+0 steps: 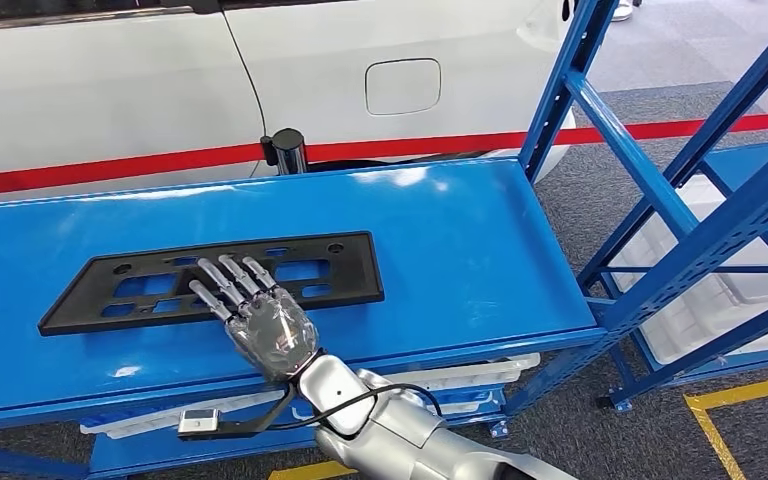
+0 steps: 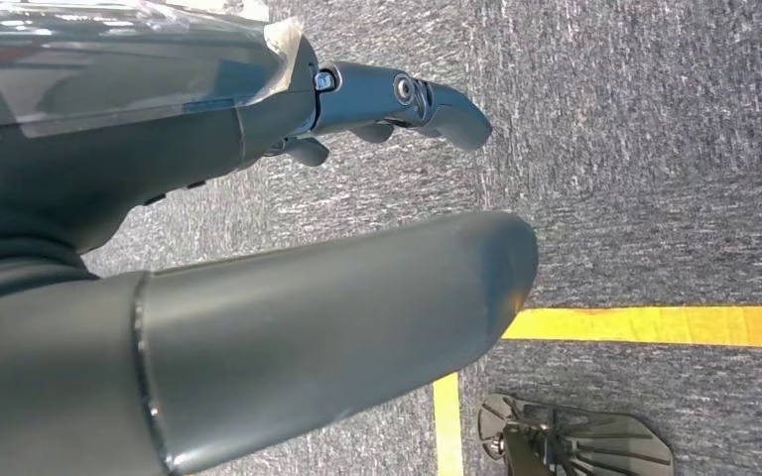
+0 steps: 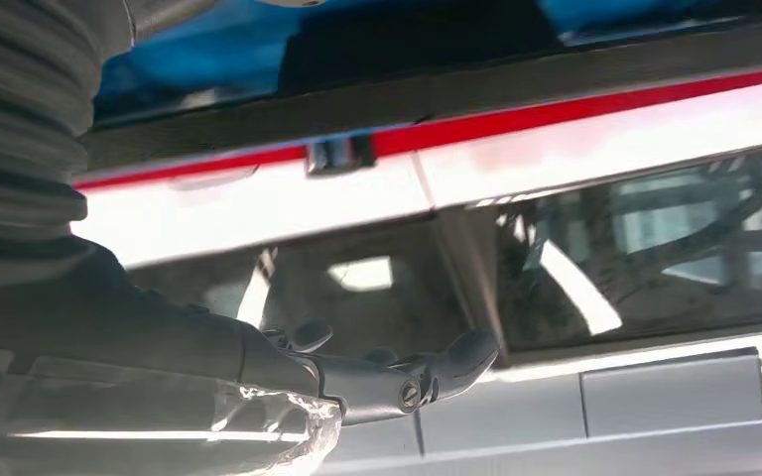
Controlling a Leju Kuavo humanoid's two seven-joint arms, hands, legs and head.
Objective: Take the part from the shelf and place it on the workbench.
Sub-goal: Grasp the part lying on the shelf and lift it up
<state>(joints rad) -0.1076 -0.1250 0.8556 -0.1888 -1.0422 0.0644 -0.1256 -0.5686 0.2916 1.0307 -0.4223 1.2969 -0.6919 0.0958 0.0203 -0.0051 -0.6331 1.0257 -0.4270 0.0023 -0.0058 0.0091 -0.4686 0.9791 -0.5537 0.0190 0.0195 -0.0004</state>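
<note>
The part (image 1: pixel 345 262) is a long flat black plastic frame with cut-outs. It lies flat on the blue workbench (image 1: pixel 470 230), left of the middle. My right hand (image 1: pixel 260 318) reaches in from the near edge, palm down, with its fingers (image 1: pixel 222 280) stretched over the part's near rail. It grips nothing. In the right wrist view the same hand (image 3: pixel 357 382) shows straight fingers with nothing in them. My left hand (image 2: pixel 337 317) hangs beside my body over the grey floor and holds nothing.
A blue shelf rack (image 1: pixel 680 230) stands right of the workbench, with a white bin (image 1: pixel 705 300) on its low level. A white car (image 1: pixel 160 70) with a red barrier belt in front of it is behind the bench. Yellow floor tape (image 2: pixel 655 325) runs below the left hand.
</note>
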